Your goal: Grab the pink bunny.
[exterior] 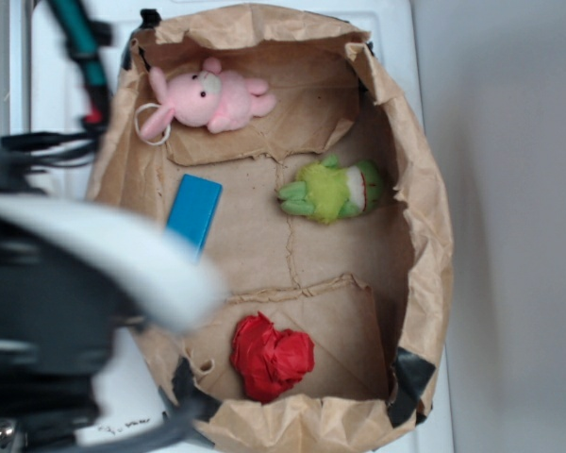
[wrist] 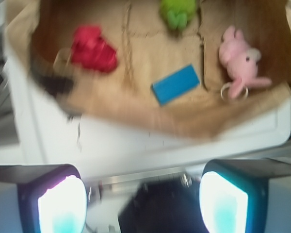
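Two claw fingers (wrist: 60,204) occupy the bottom of the wrist view, spread wide with nothing between them; the claw (wrist: 143,204) hangs outside the brown paper bag (wrist: 136,121), over the white bench (wrist: 136,145). Inside the bag, nearest lies a blue rectangular block (wrist: 176,84). Left of it sits a red crumpled lump (wrist: 92,49). Right of the block lies the pink bunny (wrist: 240,63), its white ring (wrist: 229,91) toward the bag's near edge. Farthest is a yellow-green plush toy (wrist: 178,10).

Bright, even light is washing my views; my wrist view is smearing with blur, and my tool's fingertips (wrist: 63,206) are glaring white.
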You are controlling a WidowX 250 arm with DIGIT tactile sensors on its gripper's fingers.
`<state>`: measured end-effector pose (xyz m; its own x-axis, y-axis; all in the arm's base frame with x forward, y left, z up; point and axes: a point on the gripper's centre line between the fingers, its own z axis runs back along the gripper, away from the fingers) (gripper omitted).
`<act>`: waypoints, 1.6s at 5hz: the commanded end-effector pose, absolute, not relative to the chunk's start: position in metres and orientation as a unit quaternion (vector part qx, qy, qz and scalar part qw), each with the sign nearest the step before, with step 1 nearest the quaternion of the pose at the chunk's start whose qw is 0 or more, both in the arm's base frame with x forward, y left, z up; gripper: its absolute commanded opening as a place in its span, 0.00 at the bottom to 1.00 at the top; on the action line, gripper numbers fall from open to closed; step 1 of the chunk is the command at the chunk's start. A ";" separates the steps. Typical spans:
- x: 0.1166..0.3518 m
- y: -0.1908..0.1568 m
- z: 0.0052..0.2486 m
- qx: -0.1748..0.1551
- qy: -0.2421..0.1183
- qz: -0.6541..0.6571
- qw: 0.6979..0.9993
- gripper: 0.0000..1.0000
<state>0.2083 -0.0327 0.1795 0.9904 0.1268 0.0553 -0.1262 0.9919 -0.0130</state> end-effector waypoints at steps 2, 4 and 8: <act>0.263 0.028 0.182 0.011 0.031 -0.089 0.996 1.00; 0.286 0.053 0.183 0.022 -0.010 -0.039 0.999 1.00; 0.286 0.053 0.183 0.022 -0.010 -0.039 0.999 1.00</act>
<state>0.2826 0.0498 0.1662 0.9949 -0.0946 -0.0353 0.0956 0.9951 0.0271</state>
